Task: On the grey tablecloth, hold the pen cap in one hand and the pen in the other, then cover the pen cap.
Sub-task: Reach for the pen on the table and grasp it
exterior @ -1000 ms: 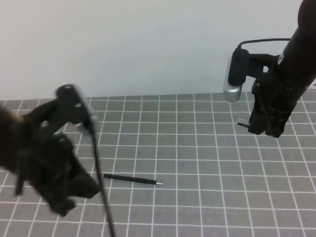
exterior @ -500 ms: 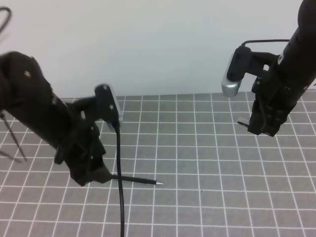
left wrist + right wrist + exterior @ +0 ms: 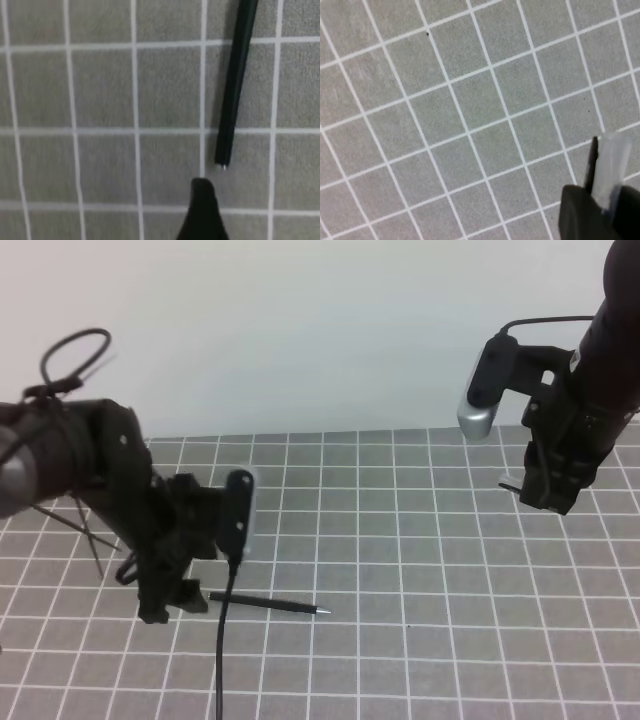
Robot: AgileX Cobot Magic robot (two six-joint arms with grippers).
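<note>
- Exterior high view: We find the pen (image 3: pixel 265 603) lying flat on the grey tablecloth (image 3: pixel 420 570), its long axis running left to right, with the silvery tip pointing toward the centre of the cloth and the blunt end toward the left arm. The left gripper (image 3: pixel 172 602) sits low, right at that blunt end, so the left arm is clearly the nearer one. The right gripper (image 3: pixel 545 495) hangs above the far right of the cloth, well apart from the pen. A small pale piece juts from its left side; we take this for the pen cap (image 3: pixel 510 485), though it is too small here to confirm.
- Left wrist view: We see the pen crossing the upper right, slightly off vertical, its lower end just above and to the right of one dark fingertip (image 3: pixel 202 212) at the bottom edge. The two are near but do not touch. Only this one finger shows, so the jaws read as spread, with nothing between them. We judge that the coming move needs a short shift toward the pen so that the fingers straddle its shaft across the long axis.
- Right wrist view: We see the pen cap, a translucent tube, pinched in the closed jaws at the lower right and raised above the grid.
</note>
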